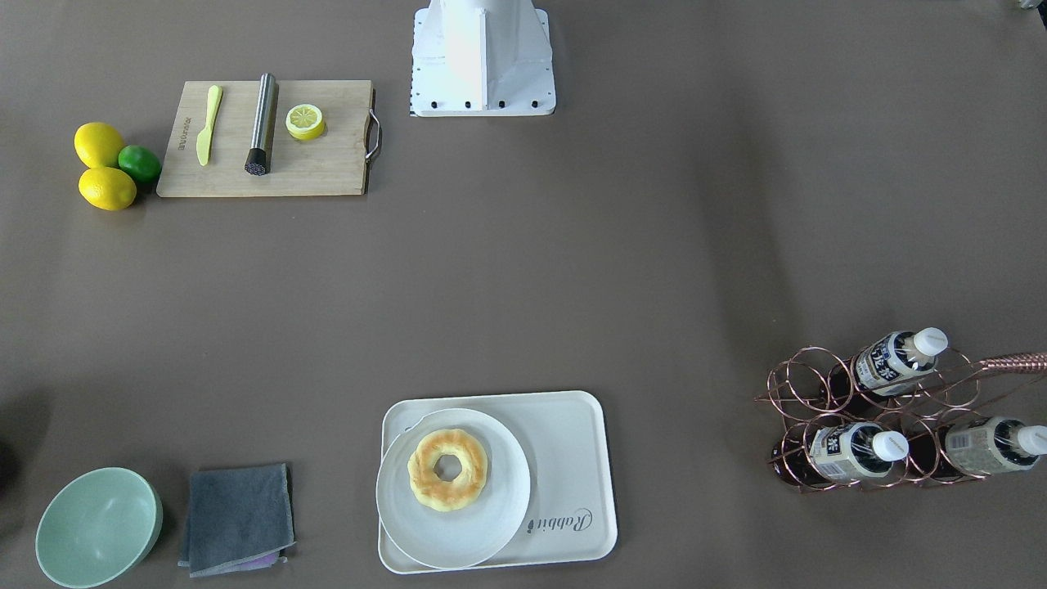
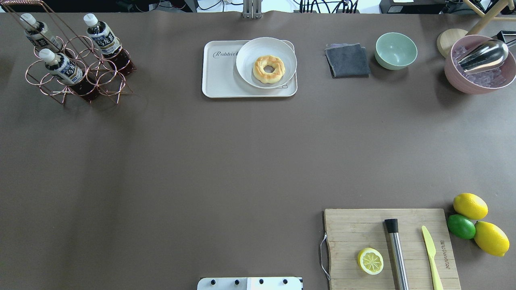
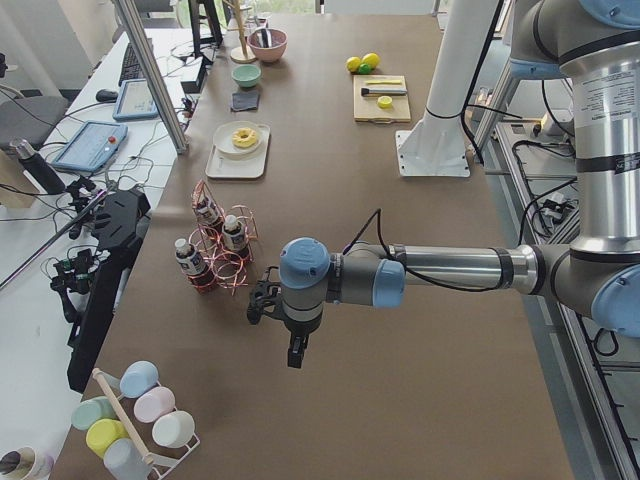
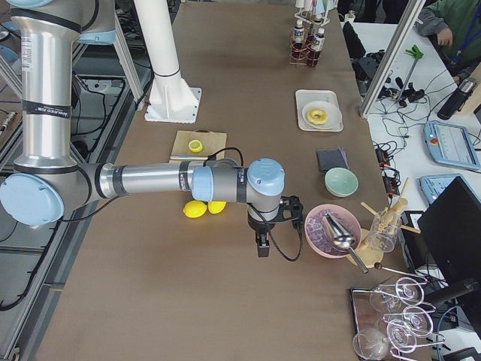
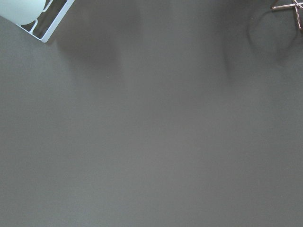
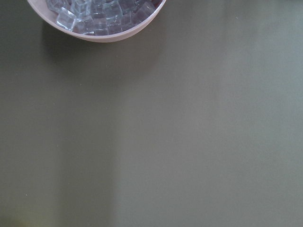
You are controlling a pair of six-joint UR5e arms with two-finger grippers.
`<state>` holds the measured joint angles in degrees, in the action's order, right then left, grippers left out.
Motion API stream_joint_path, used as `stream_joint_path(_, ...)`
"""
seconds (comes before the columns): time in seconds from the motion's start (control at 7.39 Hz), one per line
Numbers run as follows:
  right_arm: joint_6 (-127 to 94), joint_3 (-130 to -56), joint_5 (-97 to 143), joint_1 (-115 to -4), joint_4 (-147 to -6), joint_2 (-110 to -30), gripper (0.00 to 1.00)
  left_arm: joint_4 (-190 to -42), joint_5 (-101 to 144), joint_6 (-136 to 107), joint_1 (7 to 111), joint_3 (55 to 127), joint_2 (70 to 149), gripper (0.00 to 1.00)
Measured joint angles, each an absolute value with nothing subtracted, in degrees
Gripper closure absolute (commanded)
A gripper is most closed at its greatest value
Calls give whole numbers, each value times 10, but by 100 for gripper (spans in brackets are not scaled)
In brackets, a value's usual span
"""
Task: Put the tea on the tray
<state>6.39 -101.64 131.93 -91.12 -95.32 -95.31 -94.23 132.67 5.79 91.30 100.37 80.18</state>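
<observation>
Three alike tea bottles point(image 1: 896, 360) point(image 2: 100, 37) with white caps lie slanted in a copper wire rack point(image 1: 818, 393) point(image 2: 92, 76) at the table's far left corner as the overhead view shows it. The off-white "Rabbit" tray point(image 1: 572, 442) point(image 2: 219, 76) sits at the far middle and carries a round white plate point(image 2: 248, 56) with a doughnut point(image 2: 269, 69). My left gripper point(image 3: 262, 298) hangs over bare table near the rack, empty as far as I see. My right gripper point(image 4: 289, 209) hangs near a pink bowl point(image 4: 331, 229). I cannot tell whether either is open or shut.
A grey cloth point(image 2: 347, 60), a green bowl point(image 2: 396, 50) and the pink bowl of ice with a metal scoop point(image 2: 479, 64) stand far right. A wooden cutting board point(image 2: 363, 225) holds a lemon half, a muddler and a knife. Lemons and a lime point(image 2: 461, 226) lie beside it.
</observation>
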Motion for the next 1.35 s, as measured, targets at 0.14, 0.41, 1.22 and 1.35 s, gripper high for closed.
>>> stream_joint_path(0.14,66,-1021,1323,-916,-950,-954,0,-940,1327,57,913,1003,800,2)
stream_joint_path(0.41,64,-1022,1327,-927,-901,-955,0,-943,1331,60,913,1001,791,2)
stream_joint_path(1.22,94,-1025,1363,-932,-861,-980,0,-1033,1398,-21,911,969,840,1)
stream_joint_path(1.35,90,-1026,1361,-930,-840,-977,2,-1067,1396,-39,910,973,855,1)
